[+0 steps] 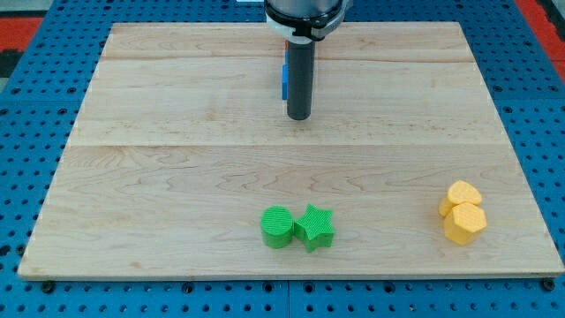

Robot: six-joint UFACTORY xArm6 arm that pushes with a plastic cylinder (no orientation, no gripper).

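Observation:
My tip (299,117) rests on the wooden board (177,177) in the upper middle of the view. A blue block (284,81) sits just behind the rod on its left side, mostly hidden, so its shape cannot be made out; a sliver of red shows above it. Whether the rod touches the blue block cannot be told. Far below the tip, near the board's bottom edge, a green cylinder (277,227) and a green star (315,228) stand side by side, touching.
A yellow hexagonal block and a yellow heart-shaped block sit together at the view's lower right, near the board's right edge. A blue perforated surface (26,177) surrounds the board.

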